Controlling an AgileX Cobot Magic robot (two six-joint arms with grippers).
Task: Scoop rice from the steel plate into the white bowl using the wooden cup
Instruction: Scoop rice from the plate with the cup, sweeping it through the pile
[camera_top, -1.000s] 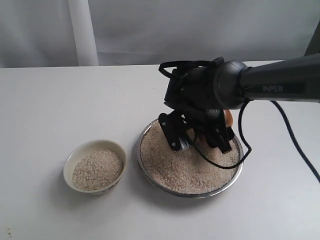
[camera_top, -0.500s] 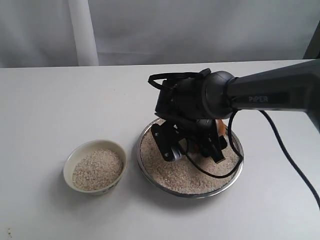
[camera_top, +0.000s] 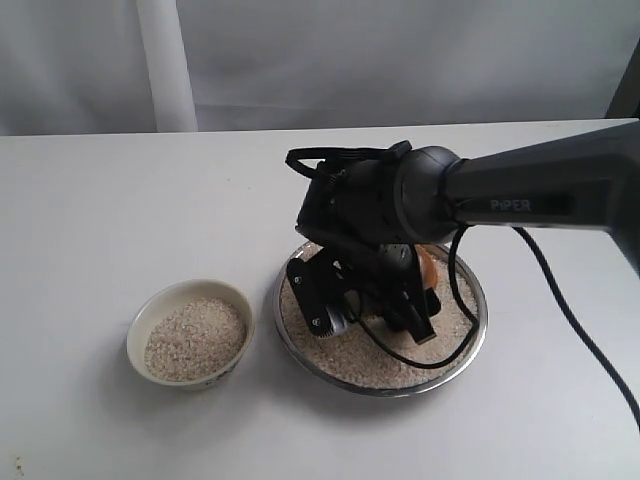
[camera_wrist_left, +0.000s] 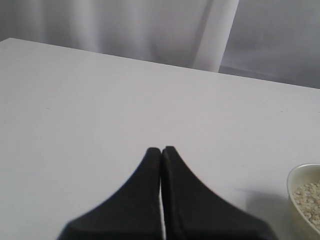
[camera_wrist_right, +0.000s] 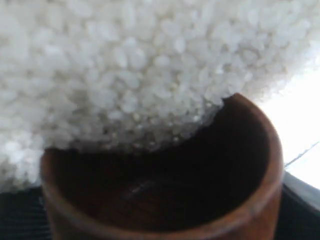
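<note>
Step in hand: the scoop itself. R arm reaches down over the steel plate (camera_top: 470, 345), right gripper (camera_top: 370, 318) low in the plate's rice (camera_top: 345, 352), pinching the wooden cup (camera_top: 428, 266). Ext view shows only a brown sliver of the cup, tucked under the wrist over the plate's far-right part; the rest is hidden by the arm.

Right wrist view: cup tipped, not upright. Its mouth opens toward the cam and the rice heap, and its far lip is dug into the grains. Inside is dark, no grains seen at the bottom, so I judge the fill has barely begun. Mouth-to-base axis looks slanted, closer to lying along the plate's rice surface than standing; exact angle can't tell.

White bowl (camera_top: 190, 333) sits on the table just left of the plate in ext view, not touching it, already partly filled w/ rice.

Next move prob calls for: push the lip deeper through the grains, roll the mouth upward to trap the load, lift clear of the plate rim, carry level across to the bowl, then tip.

Left gripper (camera_wrist_left: 161, 156): tips pressed together, holding nothing, over bare table on the bowl's side of the plate, idle
</note>
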